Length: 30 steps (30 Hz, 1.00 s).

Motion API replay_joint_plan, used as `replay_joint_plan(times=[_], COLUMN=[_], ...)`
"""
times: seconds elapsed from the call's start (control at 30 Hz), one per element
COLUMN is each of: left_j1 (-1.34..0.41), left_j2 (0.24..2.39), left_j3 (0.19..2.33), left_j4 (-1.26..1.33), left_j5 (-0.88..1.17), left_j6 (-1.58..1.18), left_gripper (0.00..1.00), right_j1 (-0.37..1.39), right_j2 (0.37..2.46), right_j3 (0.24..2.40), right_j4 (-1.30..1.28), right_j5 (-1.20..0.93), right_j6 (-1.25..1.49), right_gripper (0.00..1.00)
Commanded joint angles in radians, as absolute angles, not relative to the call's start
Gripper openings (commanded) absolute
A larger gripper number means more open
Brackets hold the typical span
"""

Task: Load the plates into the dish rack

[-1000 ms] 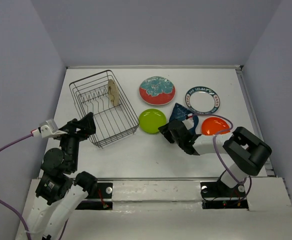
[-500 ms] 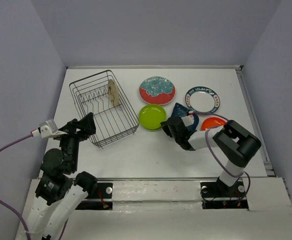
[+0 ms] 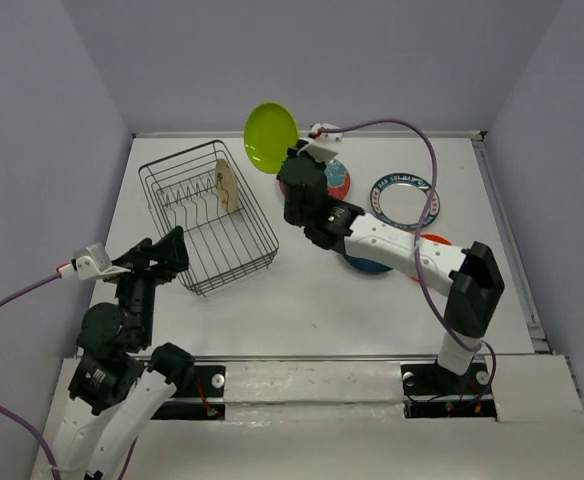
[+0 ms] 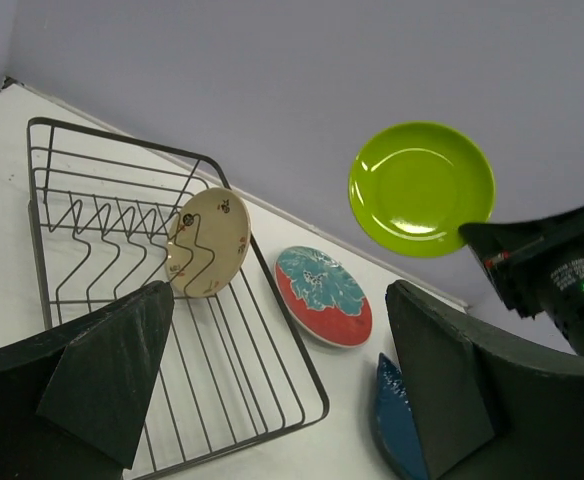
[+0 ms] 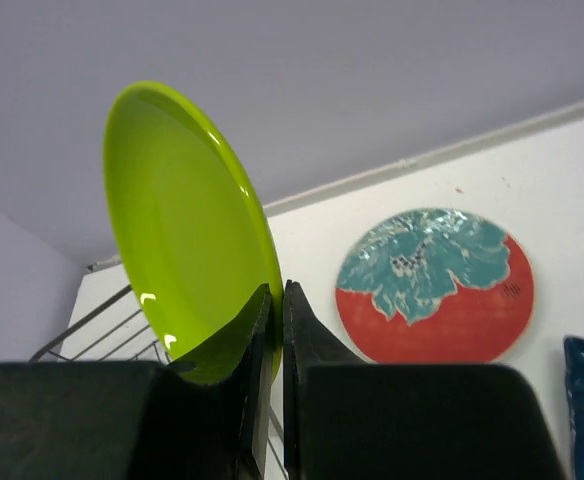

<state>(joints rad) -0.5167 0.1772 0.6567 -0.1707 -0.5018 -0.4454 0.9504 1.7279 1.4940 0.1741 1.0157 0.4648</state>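
- Pale lilac walls close in a white tabletop. From above, a black wire dish rack sits at the left, with a beige plate upright among its prongs near the far right side — the slots nearer the arms stand open.
- The right gripper holds a lime green plate on edge in the air, past the rack's far right corner and clear of the wires.
- Flat on the table to the right lie a red plate with teal floral pattern, a white plate with blue patterned rim, a dark blue leaf-shaped plate and an orange plate — the last two are partly under the arm.
- The left gripper hovers just beside the rack's near left side.
- Left wrist view: its fingers are spread wide with nothing between them.
- Right wrist view: both fingers are pinched tight on the lime plate's lower rim.
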Motion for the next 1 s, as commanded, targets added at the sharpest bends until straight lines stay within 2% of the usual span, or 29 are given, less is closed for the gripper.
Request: replay_joint_plan(times=[0.0, 0.1, 0.23, 0.37, 0.57, 0.77, 0.97], left_j1=[-0.514, -0.515, -0.518, -0.522, -0.523, -0.523, -0.526], left_j2=[0.152, 0.141, 0.126, 0.114, 0.106, 0.109, 0.11], left_j3=[0.667, 0.672, 0.68, 0.684, 0.686, 0.684, 0.684], left_j4=[-0.126, -0.13, -0.141, -0.15, -0.153, -0.153, -0.152], left_j5=[-0.535, -0.555, -0.58, -0.594, -0.594, -0.586, -0.584], left_j6=[-0.422, -0.42, -0.416, -0.417, -0.416, -0.419, -0.419], left_gripper=[0.99, 0.99, 0.99, 0.99, 0.99, 0.99, 0.99], right_j1=[0.995, 1.019, 1.068, 1.077, 1.077, 1.077, 1.077], right_j2=[1.923, 2.083, 2.287, 2.472, 2.52, 2.626, 2.628], right_j3=[1.807, 1.98, 2.338, 2.601, 2.574, 2.663, 2.628], right_j4=[0.112, 0.091, 0.091, 0.091, 0.092, 0.094, 0.087], right_j5=[1.164, 1.186, 1.193, 1.195, 1.157, 1.151, 1.131], right_j6=[0.088, 0.022, -0.147, -0.284, -0.262, -0.279, -0.235], right_gripper=[0.07, 0.07, 0.07, 0.07, 0.07, 0.07, 0.07])
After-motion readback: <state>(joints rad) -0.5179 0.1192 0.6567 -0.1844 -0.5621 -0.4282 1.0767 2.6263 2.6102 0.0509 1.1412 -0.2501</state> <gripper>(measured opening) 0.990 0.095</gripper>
